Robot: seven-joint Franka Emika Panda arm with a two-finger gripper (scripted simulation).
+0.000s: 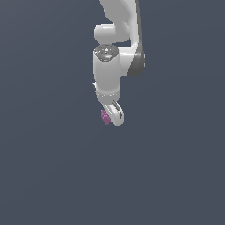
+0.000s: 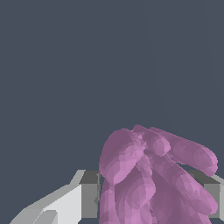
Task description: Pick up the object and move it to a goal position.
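My white hand [image 1: 112, 115] pointing down, fingers [image 2: 89, 194] closed against a lumpy magenta clump [image 2: 153, 179] on both sides, plain dark grey backdrop

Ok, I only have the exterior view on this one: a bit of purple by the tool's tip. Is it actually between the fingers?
Observer: In the wrist view the purple object sits between two finger pads, one on each side; contact itself I cannot confirm.
Operator: Is it smooth or lumpy?
Observer: Lumpy: overlapping rounded lobes, close up.
Operator: Anything beyond it in the wrist view?
Observer: Only plain dark grey background; no goal marker shows there.
Operator: Does my view hide much?
Observer: There the object peeks out on the exterior view's left of the tool.
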